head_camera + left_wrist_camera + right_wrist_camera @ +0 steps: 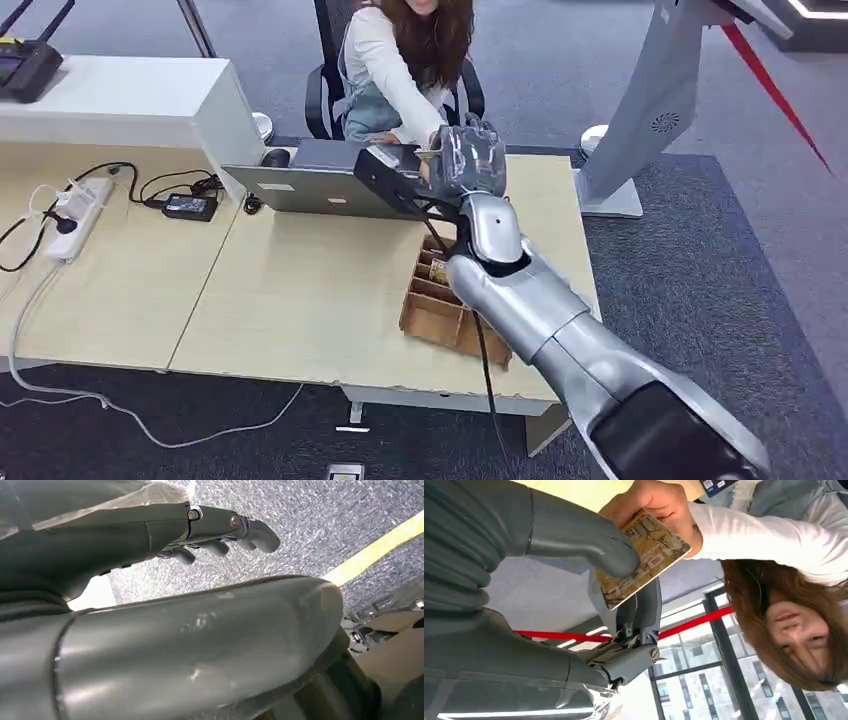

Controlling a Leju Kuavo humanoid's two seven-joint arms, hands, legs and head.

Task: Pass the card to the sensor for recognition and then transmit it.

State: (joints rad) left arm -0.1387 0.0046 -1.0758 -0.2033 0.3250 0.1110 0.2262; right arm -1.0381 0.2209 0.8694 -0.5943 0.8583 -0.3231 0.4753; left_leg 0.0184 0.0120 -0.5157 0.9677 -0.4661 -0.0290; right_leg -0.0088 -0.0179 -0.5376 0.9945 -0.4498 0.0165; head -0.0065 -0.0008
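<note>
Holding the card (644, 560) out in my right hand (470, 158), upper middle of the head view, I pinch it between thumb and fingers while a person's hand (656, 502) grips its far edge. My left hand (220, 532) hangs over the floor, fingers loosely curled, holding nothing. If I let go before that grip is firm, I judge the card could drop toward the laptop (310, 185) or box (440, 300); if I hold on too long, a tug could bend it
</note>
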